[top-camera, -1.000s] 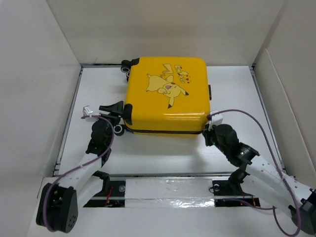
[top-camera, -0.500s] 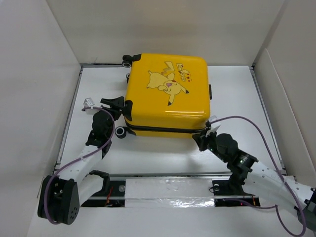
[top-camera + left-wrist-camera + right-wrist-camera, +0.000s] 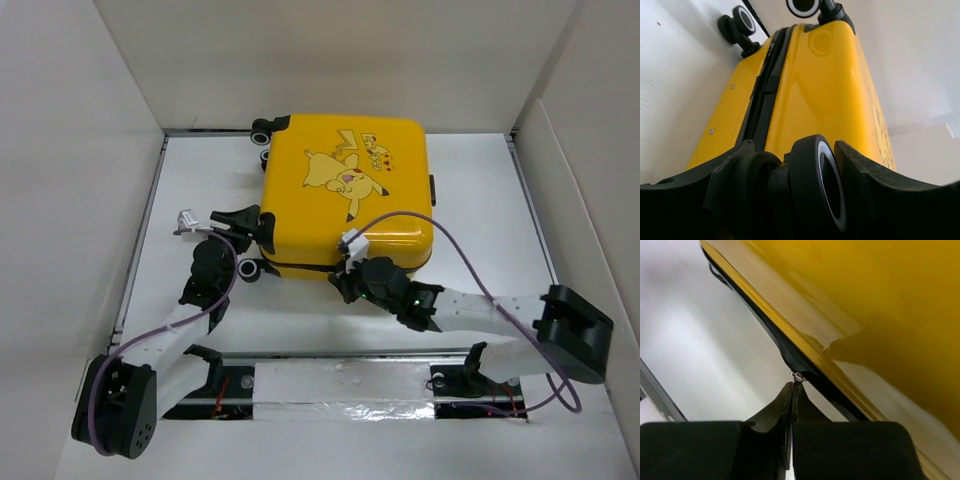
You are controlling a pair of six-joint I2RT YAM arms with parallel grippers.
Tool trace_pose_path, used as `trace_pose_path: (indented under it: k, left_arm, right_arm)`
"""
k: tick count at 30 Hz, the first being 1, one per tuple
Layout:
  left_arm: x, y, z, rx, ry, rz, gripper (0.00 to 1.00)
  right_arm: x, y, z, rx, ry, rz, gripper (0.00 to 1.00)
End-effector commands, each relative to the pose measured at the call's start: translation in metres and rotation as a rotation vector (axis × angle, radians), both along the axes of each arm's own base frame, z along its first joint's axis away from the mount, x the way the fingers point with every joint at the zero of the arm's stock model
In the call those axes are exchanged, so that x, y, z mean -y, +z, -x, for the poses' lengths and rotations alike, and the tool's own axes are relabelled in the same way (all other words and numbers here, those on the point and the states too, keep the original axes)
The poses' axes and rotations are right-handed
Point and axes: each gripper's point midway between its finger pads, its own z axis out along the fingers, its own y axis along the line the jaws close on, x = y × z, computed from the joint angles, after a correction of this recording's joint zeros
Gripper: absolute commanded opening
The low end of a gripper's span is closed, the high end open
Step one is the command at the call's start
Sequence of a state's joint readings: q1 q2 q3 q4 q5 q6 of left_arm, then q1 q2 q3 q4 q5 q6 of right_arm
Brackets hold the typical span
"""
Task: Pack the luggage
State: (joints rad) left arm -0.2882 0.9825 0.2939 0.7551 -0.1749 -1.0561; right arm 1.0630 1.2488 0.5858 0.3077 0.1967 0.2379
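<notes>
A yellow Pikachu-print luggage [image 3: 345, 190] lies flat and closed but only partly zipped on the white desk [image 3: 480, 180], toward the far side, with its wheels on the left. The left gripper [image 3: 245, 222] straddles the near-left corner wheel [image 3: 817, 185]; I cannot tell whether it squeezes. The right gripper [image 3: 791, 387], at the near edge seam, is clenched on the small metal zipper pull [image 3: 798, 376].

No legible writing in any view.
The luggage [image 3: 400, 205] lid carries a small patch of lettering [image 3: 375, 150] beside its cartoon print [image 3: 340, 178], too small and blurred to read.
</notes>
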Motion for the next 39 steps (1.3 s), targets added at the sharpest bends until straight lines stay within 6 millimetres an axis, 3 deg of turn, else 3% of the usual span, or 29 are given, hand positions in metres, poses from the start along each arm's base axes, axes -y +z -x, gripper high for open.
trace_pose_path:
  k: [1,5,7,10,11,12,13,15,17,18,19,20,21,22,23,24,26,27,28,29,30,32,33,34,35,36,37,38,39]
  left_arm:
    - [0.086,-0.018,0.051,-0.028,-0.417,-0.059,0.00]
    - [0.117,0.001,0.076,-0.007,-0.528,-0.082,0.00]
    - [0.140,0.017,0.093,0.005,-0.630,-0.065,0.00]
    - [0.187,0.037,0.128,0.030,-0.780,-0.032,0.00]
    - [0.200,0.031,0.133,0.007,-0.807,-0.047,0.00]
    - [0.212,0.044,0.136,0.032,-0.822,-0.040,0.00]
    - [0.225,0.046,0.145,0.034,-0.852,-0.038,0.00]
    - [0.236,0.052,0.135,0.048,-0.828,-0.005,0.00]
    - [0.247,0.050,0.131,0.044,-0.834,-0.003,0.00]
    - [0.251,0.060,0.126,0.064,-0.820,0.005,0.00]
    - [0.253,0.063,0.121,0.079,-0.808,-0.008,0.00]
    - [0.258,0.063,0.122,0.085,-0.817,-0.032,0.02]
    - [0.259,0.078,0.112,0.115,-0.779,-0.055,0.26]
    - [0.256,0.078,0.104,0.129,-0.746,-0.135,0.44]
    - [0.242,0.065,0.088,0.070,-0.690,-0.217,0.58]
    - [0.232,0.076,0.075,0.078,-0.636,-0.247,0.77]
    - [0.192,0.075,0.048,0.039,-0.493,-0.317,0.87]
    - [0.157,0.074,0.022,0.017,-0.390,-0.322,0.88]
    - [0.137,0.074,0.012,0.006,-0.344,-0.309,0.87]
    - [0.118,0.090,0.003,0.048,-0.299,-0.265,0.86]
    - [0.089,0.086,-0.012,0.047,-0.253,-0.246,0.84]
    - [0.057,0.099,-0.034,0.055,-0.205,-0.197,0.82]
    - [0.058,0.101,-0.038,0.055,-0.204,-0.192,0.81]
    - [0.044,0.104,-0.049,0.045,-0.187,-0.190,0.81]
    - [0.045,0.086,-0.062,-0.014,-0.210,-0.199,0.80]
    - [0.045,0.106,-0.074,0.015,-0.222,-0.211,0.80]
    - [0.048,0.106,-0.083,0.000,-0.251,-0.223,0.79]
    - [0.053,0.076,-0.098,-0.092,-0.275,-0.259,0.75]
    - [0.058,0.102,-0.113,-0.040,-0.290,-0.287,0.70]
  right_arm:
    - [-0.083,0.086,0.020,0.121,0.230,-0.278,0.00]
    - [-0.108,0.086,0.023,0.145,0.305,-0.258,0.00]
    - [-0.103,0.077,0.022,0.143,0.303,-0.201,0.00]
    - [-0.064,0.084,0.020,0.155,0.208,-0.166,0.00]
    - [-0.043,0.108,0.021,0.189,0.162,-0.210,0.00]
    - [-0.025,0.085,0.026,0.154,0.143,-0.150,0.00]
    - [-0.012,0.084,0.025,0.132,0.109,-0.160,0.00]
    - [0.009,0.078,0.031,0.118,0.089,-0.199,0.00]
    - [0.011,0.071,0.038,0.103,0.103,-0.253,0.00]
    - [0.006,0.078,0.039,0.079,0.092,-0.350,0.00]
    - [0.008,0.056,0.045,0.035,0.084,-0.361,0.00]
    - [0.010,0.050,0.044,0.025,0.054,-0.398,0.00]
    - [0.008,0.067,0.042,0.045,0.043,-0.511,0.00]
    - [0.008,0.047,0.045,0.026,0.039,-0.486,0.00]
    - [0.010,0.045,0.042,0.026,0.017,-0.481,0.00]
    - [0.012,0.037,0.040,0.014,-0.001,-0.447,0.00]
    - [0.020,0.043,0.039,0.024,-0.024,-0.451,0.00]
    - [0.025,0.040,0.038,0.019,-0.040,-0.429,0.00]
    - [0.027,0.041,0.039,0.025,-0.040,-0.421,0.00]
    - [0.032,0.054,0.039,0.042,-0.044,-0.444,0.00]
    - [0.035,0.047,0.040,0.029,-0.050,-0.408,0.00]
    - [0.041,0.052,0.041,0.045,-0.048,-0.397,0.00]
    - [0.042,0.053,0.042,0.046,-0.046,-0.399,0.00]
    - [0.043,0.054,0.042,0.051,-0.043,-0.395,0.00]
    - [0.043,0.054,0.043,0.053,-0.038,-0.394,0.00]
    - [0.044,0.055,0.044,0.054,-0.033,-0.396,0.00]
    - [0.044,0.054,0.045,0.054,-0.030,-0.394,0.00]
    - [0.044,0.052,0.045,0.056,-0.029,-0.390,0.00]
    - [0.043,0.052,0.045,0.056,-0.028,-0.390,0.00]
